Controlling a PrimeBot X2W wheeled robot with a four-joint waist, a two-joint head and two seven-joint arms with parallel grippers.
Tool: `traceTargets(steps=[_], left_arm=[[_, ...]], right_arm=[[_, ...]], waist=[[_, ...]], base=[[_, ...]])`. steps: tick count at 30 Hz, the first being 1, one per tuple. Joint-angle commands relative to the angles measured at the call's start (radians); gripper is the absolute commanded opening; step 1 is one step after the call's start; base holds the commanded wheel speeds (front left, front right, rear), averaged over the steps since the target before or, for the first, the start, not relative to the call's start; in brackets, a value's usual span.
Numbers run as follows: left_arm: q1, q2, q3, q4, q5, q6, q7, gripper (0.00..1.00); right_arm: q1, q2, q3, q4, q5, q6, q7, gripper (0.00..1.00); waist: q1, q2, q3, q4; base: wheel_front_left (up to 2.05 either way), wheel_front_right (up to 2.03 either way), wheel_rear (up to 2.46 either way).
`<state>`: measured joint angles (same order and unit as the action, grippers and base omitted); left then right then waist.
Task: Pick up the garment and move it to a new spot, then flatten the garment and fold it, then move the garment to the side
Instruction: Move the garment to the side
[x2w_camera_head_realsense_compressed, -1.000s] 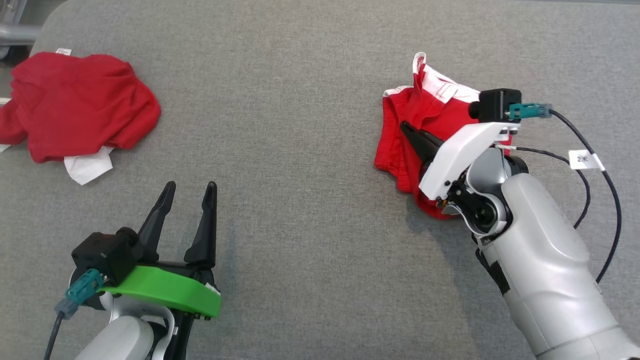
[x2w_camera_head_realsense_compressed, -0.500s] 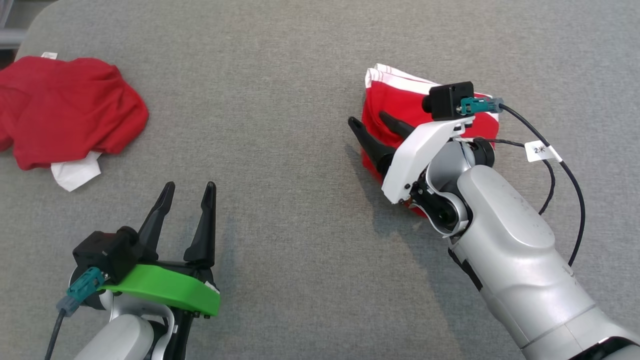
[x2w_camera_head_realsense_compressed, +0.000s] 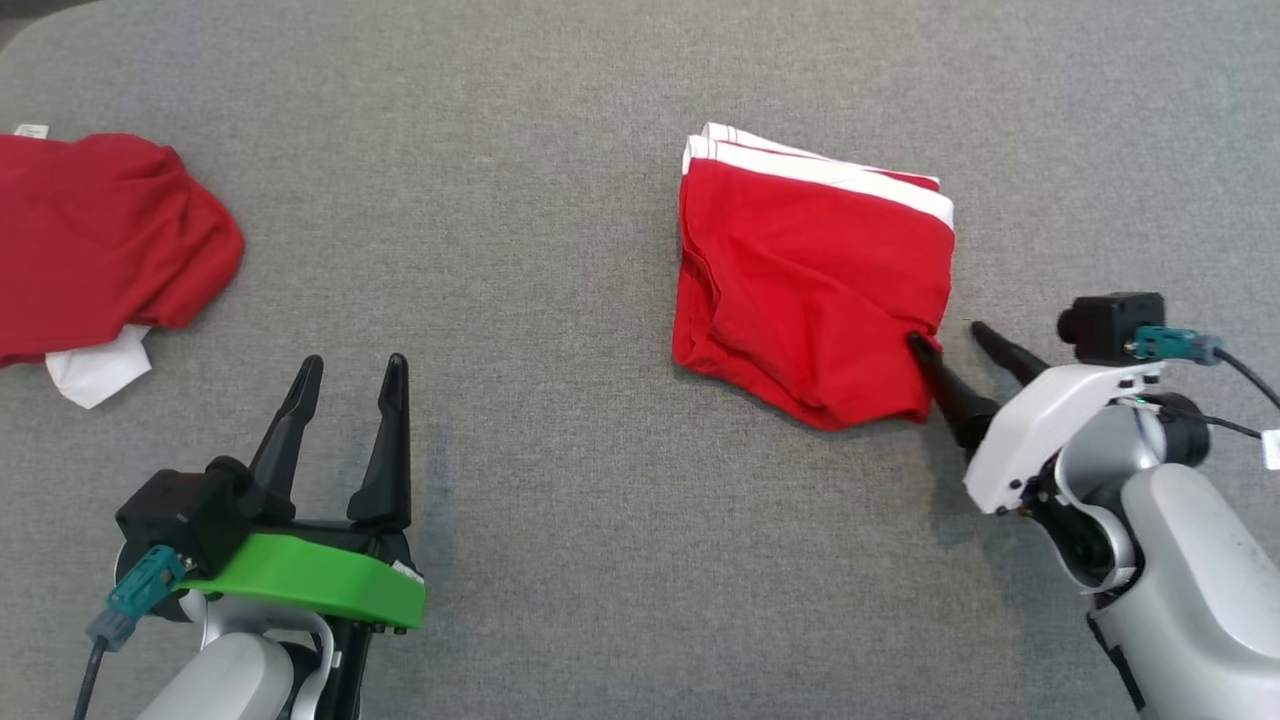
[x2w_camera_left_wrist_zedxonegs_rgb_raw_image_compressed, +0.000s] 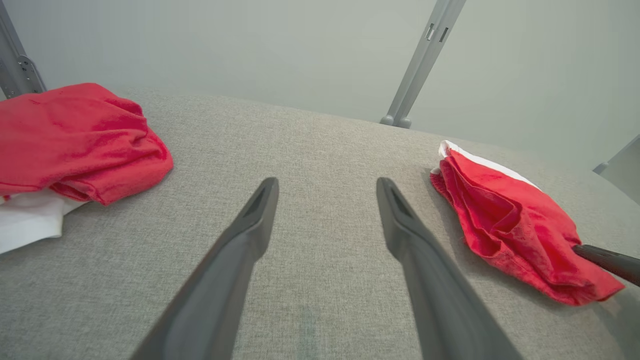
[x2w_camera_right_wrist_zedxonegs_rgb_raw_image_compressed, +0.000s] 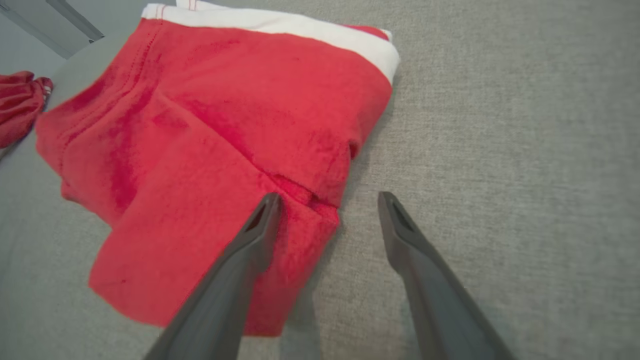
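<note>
Your right gripper (x2w_camera_head_realsense_compressed: 948, 338) stands wide open and holds nothing. One finger lies over the near corner of the folded red garment (x2w_camera_head_realsense_compressed: 810, 280), the other over bare grey tabletop (x2w_camera_head_realsense_compressed: 560, 250). Your left gripper (x2w_camera_head_realsense_compressed: 355, 362) is also open and empty, well apart. A second red garment (x2w_camera_head_realsense_compressed: 100, 240) lies crumpled at far left.

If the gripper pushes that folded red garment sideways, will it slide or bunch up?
Likely bunches: the garment is soft layered cloth with wrinkled edges. The surface looks woven and grippy, so it probably drags, not slides.
</note>
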<state>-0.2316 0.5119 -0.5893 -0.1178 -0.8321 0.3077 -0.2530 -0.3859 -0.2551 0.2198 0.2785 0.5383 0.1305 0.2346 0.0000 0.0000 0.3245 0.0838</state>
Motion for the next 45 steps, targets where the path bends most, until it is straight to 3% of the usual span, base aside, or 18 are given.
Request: traceTargets(steps=[1,5,11,12,13,17,25,26,32,39,45], left_arm=[[0.007,-0.001,0.004,0.0,0.011,-0.004,-0.005,1.0],[-0.015,-0.008,0.001,0.004,0.018,-0.012,-0.006,1.0],[-0.028,-0.009,-0.001,0.016,0.021,-0.018,-0.006,1.0],[-0.03,-0.01,-0.001,0.017,0.021,-0.019,-0.006,1.0],[-0.033,-0.013,-0.002,0.019,0.02,-0.02,-0.006,1.0],[-0.04,-0.023,-0.009,0.025,0.019,-0.025,-0.004,1.0],[-0.046,-0.053,0.005,0.05,0.001,-0.05,-0.009,1.0],[-0.048,-0.065,0.002,0.058,0.005,-0.06,-0.01,1.0],[-0.049,-0.081,0.007,0.079,0.014,-0.083,-0.012,1.0],[-0.079,-0.099,-0.002,0.097,0.025,-0.113,-0.011,1.0],[-0.1,-0.108,0.002,0.117,0.014,-0.131,-0.012,1.0]], right_arm=[[0.018,-0.002,-0.032,-0.02,-0.023,0.0,0.016,1.0],[0.012,0.043,-0.079,-0.032,-0.014,0.0,0.05,1.0],[-0.077,0.123,-0.137,0.049,0.063,0.0,0.114,1.0],[-0.095,0.141,-0.154,0.076,0.095,0.0,0.137,0.6],[-0.112,0.145,-0.154,0.098,0.111,0.0,0.167,0.0],[-0.155,0.094,-0.12,0.126,0.113,0.0,0.268,0.0],[-0.248,-0.255,-0.11,0.158,0.026,-0.001,0.534,0.0],[-0.267,-0.332,-0.13,0.172,-0.003,-0.001,0.591,0.0],[-0.266,-0.509,-0.182,0.162,-0.089,0.0,0.705,0.0],[-0.219,-0.604,-0.312,0.146,-0.215,0.0,0.713,0.0],[-0.195,-0.604,-0.442,0.14,-0.362,0.0,0.66,0.0]], waist=[[0.0,0.0,0.021,-0.006],[0.0,0.0,0.04,0.003],[0.0,0.0,0.052,0.018],[0.0,0.0,0.053,0.019],[0.0,0.0,0.053,0.022],[0.0,0.0,0.056,0.037],[0.0,0.0,0.069,0.066],[0.0,0.0,0.073,0.074],[0.0,0.0,0.103,0.081],[0.0,0.0,0.155,0.078],[0.0,0.0,0.179,0.084]], base=[[0.0,0.0,0.0],[0.0,0.0,0.0],[0.0,0.0,0.0],[0.0,0.0,0.0],[0.0,0.0,0.0],[0.0,0.0,0.0],[0.0,0.0,0.0],[0.0,0.0,0.0],[0.0,0.0,0.0],[0.0,0.0,0.0],[0.0,0.0,0.0]])
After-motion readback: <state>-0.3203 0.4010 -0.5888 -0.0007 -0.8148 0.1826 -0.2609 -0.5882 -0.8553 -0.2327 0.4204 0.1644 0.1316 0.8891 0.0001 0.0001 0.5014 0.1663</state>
